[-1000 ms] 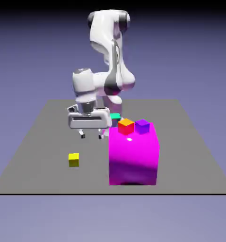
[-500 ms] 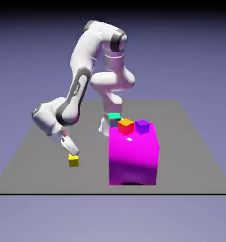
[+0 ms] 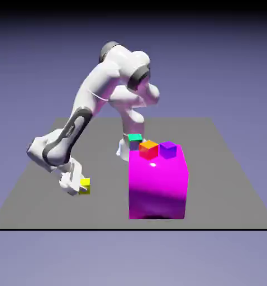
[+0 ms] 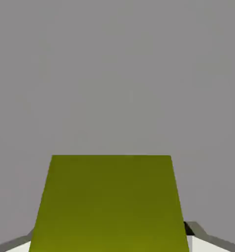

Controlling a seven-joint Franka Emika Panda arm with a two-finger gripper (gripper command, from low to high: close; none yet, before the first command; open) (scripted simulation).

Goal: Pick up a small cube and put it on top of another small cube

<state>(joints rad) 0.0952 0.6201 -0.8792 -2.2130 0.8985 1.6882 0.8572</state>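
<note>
Filling the lower half of the hand view, the small yellow cube (image 4: 109, 204) sat between the jaws, whose pale tips only peeked out at its bottom corners, so whether they were already pressing on it or merely flanking it could not be told. In the exterior view the gripper (image 3: 74, 183) was down at the tabletop (image 3: 41, 167), low and tilted, with the cube (image 3: 85, 185) showing just at its side, toward that view's left front of the grey surface.

Doing this step well would probably mean closing squarely on two opposite faces, keeping the cube centred as it appeared in the hand view, and then lifting straight up before travelling anywhere.

To the exterior view's right stood the big magenta block (image 3: 158, 184), well apart from the yellow cube. On its top rested an orange cube (image 3: 148, 148) and a purple cube (image 3: 168, 148), side by side, with a green cube (image 3: 134, 137) partly hidden behind them. That tall block was the likeliest obstacle: a low sideways carry could clip its wall.
</note>
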